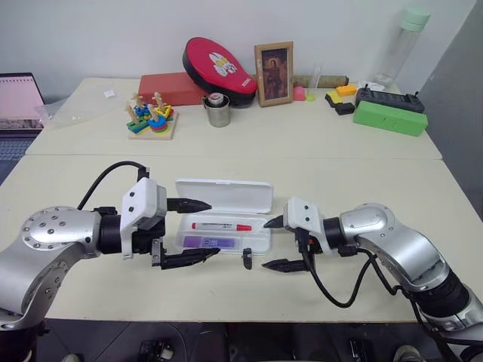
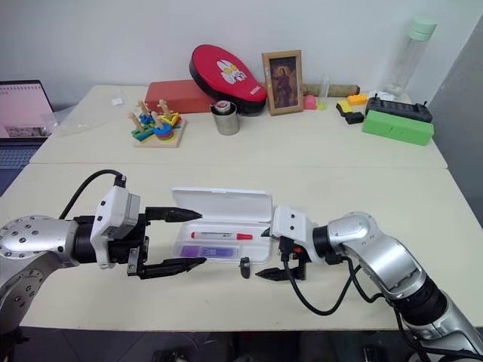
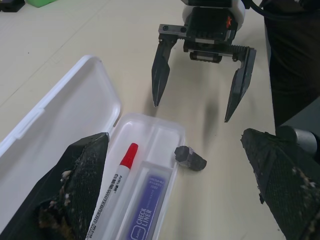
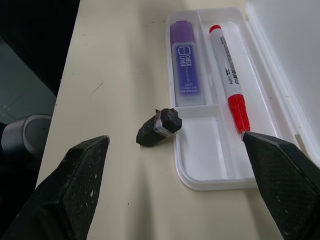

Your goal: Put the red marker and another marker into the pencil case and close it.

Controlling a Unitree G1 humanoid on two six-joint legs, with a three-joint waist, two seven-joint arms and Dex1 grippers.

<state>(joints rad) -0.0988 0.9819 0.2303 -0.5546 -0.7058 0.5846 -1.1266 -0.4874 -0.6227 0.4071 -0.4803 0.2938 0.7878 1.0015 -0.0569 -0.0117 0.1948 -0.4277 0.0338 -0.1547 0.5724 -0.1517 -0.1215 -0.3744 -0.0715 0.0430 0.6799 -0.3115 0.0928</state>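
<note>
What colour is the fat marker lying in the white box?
Purple, with a paler end. The fat marker shows best in the right wrist view, beside the red marker.

One open pencil case [image 1: 224, 197] lies on the near table, holding two pens: one red marker [image 1: 221, 226] and one purple marker [image 1: 210, 242]. One small black object [image 1: 247, 259] sits beside it. On the far table stand one green box [image 1: 390, 118], one framed picture [image 1: 274, 73] and one metal cup [image 1: 218, 110].

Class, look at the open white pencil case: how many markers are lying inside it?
2. The red marker lies in the pencil case's compartment nearer the lid; the purple marker lies in the compartment beside it. None seems hidden.
</note>
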